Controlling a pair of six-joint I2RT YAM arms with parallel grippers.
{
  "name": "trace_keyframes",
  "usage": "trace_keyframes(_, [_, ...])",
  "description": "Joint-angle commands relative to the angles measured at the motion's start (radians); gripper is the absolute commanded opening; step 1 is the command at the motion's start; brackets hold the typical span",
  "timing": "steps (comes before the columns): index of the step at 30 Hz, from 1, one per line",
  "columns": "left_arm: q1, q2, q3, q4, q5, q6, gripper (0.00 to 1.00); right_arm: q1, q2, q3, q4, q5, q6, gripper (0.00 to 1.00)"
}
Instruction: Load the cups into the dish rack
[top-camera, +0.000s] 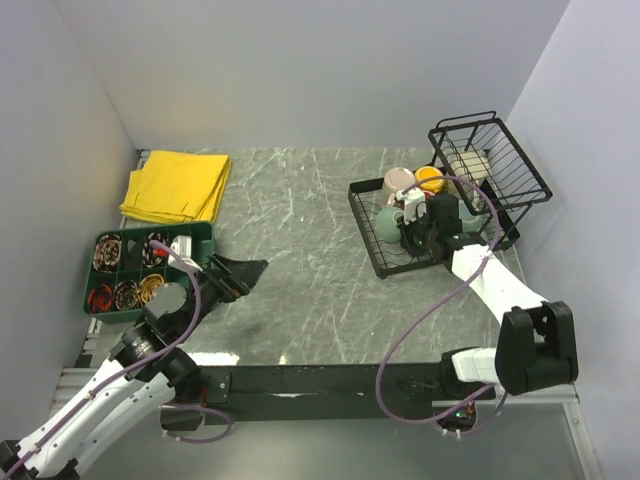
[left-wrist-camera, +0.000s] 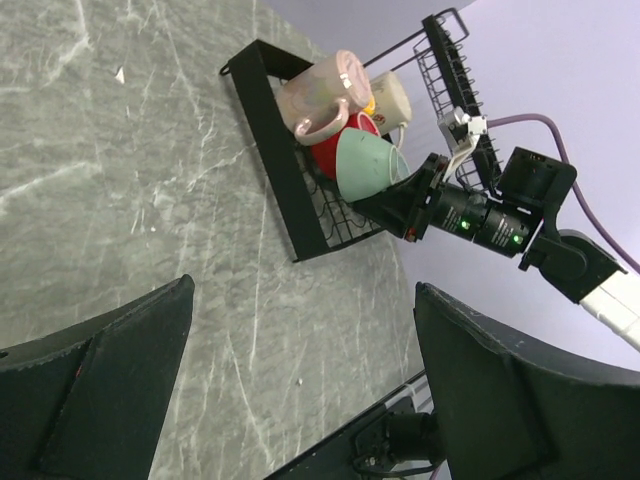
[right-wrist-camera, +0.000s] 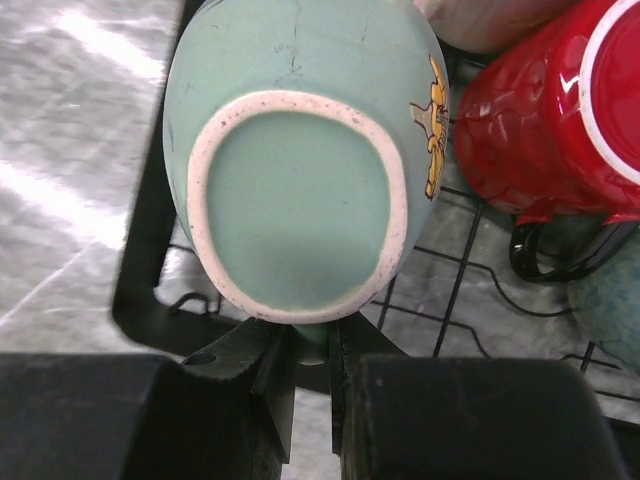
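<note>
The black wire dish rack stands at the right, its taller basket at the far end. My right gripper is shut on the handle of the grey-green mug, which is held bottom-up over the rack's near corner. The shiny red mug lies beside it on the grid, with a teal mug at the frame edge. The pale pink mug and the yellow mug sit at the far end. A cream-looking mug lies beneath the basket. My left gripper is open and empty.
A green compartment tray with small parts sits at the left beside my left arm. A folded yellow cloth lies at the back left. Walls close in at the back and on both sides.
</note>
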Motion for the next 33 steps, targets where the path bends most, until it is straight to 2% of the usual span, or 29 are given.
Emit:
trace_keyframes(1, [0.003, -0.014, -0.015, -0.006, -0.015, -0.011, 0.96, -0.002, 0.05, 0.008, 0.106, 0.067, -0.047, 0.0])
trace_keyframes(13, [0.003, -0.037, -0.03, -0.018, -0.019, -0.026, 0.96, 0.007, 0.161, 0.037, 0.072, 0.101, -0.081, 0.0])
trace_keyframes(16, [0.003, -0.031, -0.026, -0.018, -0.019, -0.026, 0.96, 0.013, 0.193, 0.049, 0.063, 0.112, -0.085, 0.04])
trace_keyframes(21, [0.003, -0.025, -0.006, -0.031, -0.03, -0.018, 0.96, 0.019, 0.236, 0.073, 0.047, 0.132, -0.092, 0.19])
trace_keyframes(25, [0.003, -0.028, 0.005, -0.041, -0.035, -0.017, 0.96, 0.024, 0.23, 0.07, 0.044, 0.13, -0.098, 0.38])
trace_keyframes(26, [0.003, -0.026, 0.007, -0.043, -0.035, -0.017, 0.96, 0.024, 0.225, 0.069, 0.044, 0.132, -0.099, 0.46])
trace_keyframes(29, [0.003, -0.028, 0.013, -0.051, -0.033, -0.02, 0.96, 0.024, 0.195, 0.064, 0.035, 0.127, -0.102, 0.62])
trace_keyframes(33, [0.003, -0.026, 0.039, -0.077, -0.041, 0.0, 0.96, 0.021, 0.066, 0.051, 0.009, 0.089, -0.105, 0.72])
